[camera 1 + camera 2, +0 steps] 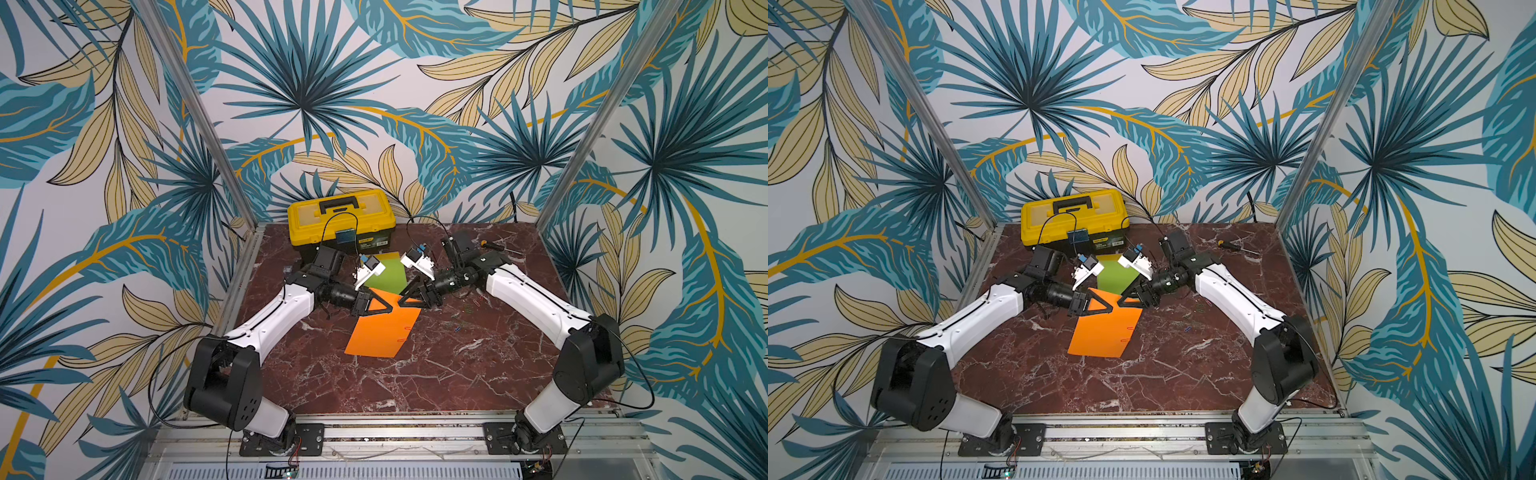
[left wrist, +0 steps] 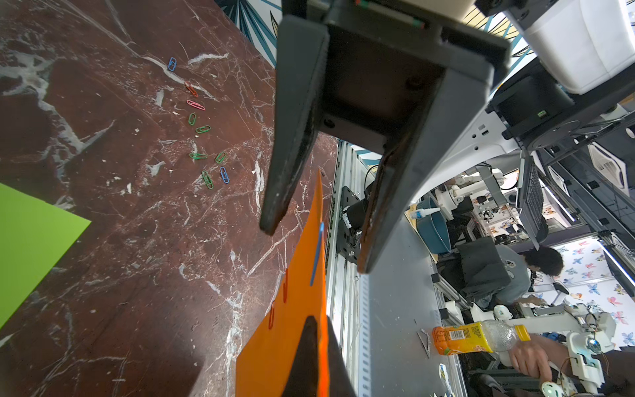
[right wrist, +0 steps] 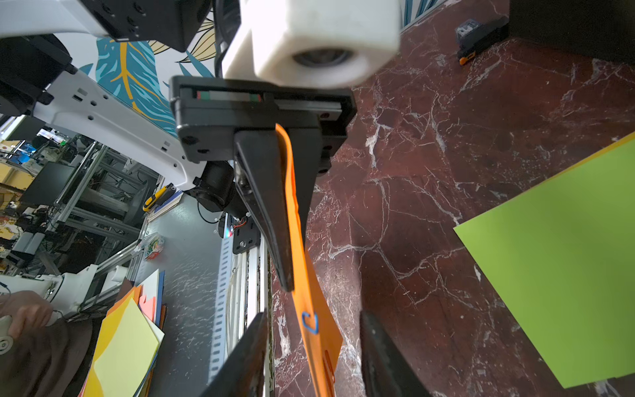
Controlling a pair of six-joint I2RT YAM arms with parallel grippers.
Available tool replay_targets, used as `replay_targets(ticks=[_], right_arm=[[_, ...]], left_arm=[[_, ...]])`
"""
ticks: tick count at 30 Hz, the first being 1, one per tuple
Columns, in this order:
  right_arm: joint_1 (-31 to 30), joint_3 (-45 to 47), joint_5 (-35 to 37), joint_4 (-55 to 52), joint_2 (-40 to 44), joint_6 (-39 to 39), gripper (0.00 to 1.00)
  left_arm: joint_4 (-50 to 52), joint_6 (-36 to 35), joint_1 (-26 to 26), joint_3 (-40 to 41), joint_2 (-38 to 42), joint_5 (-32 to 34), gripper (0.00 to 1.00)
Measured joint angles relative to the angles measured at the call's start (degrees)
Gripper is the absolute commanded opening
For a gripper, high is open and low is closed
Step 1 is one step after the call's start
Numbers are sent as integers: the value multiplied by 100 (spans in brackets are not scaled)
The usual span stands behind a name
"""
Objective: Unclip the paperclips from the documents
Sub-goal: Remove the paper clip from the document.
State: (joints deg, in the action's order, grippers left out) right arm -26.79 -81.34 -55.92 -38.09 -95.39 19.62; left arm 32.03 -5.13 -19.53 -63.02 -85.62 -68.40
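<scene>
The orange document (image 1: 382,332) (image 1: 1100,332) is lifted at its far end, with my left gripper (image 1: 390,309) (image 2: 314,357) shut on its edge. A blue paperclip (image 3: 310,323) (image 2: 316,254) sits on the raised edge, and red paperclips (image 2: 285,290) are clipped further along the side. My right gripper (image 1: 402,301) (image 3: 314,361) is open, its fingers standing either side of that edge at the blue clip without touching it. The lime green document (image 1: 386,274) (image 3: 556,257) lies flat behind, with a yellow edge (image 3: 549,175) showing under it.
Several loose paperclips (image 2: 206,137) (image 1: 469,305) lie scattered on the marble table (image 1: 415,374), on its right side. A yellow-and-black toolbox (image 1: 340,220) stands at the back. A small screwdriver (image 1: 494,246) lies at the back right.
</scene>
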Motion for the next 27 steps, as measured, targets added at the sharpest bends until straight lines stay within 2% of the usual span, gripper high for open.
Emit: replay_targets(ticks=[9, 27], right_arm=[[0, -33, -37, 0, 0, 4, 18], [-2, -33, -72, -11, -7, -76, 4]], left_arm=[[0, -2, -2, 0, -22, -2, 0], [-11, -33, -4, 90, -66, -24, 0]])
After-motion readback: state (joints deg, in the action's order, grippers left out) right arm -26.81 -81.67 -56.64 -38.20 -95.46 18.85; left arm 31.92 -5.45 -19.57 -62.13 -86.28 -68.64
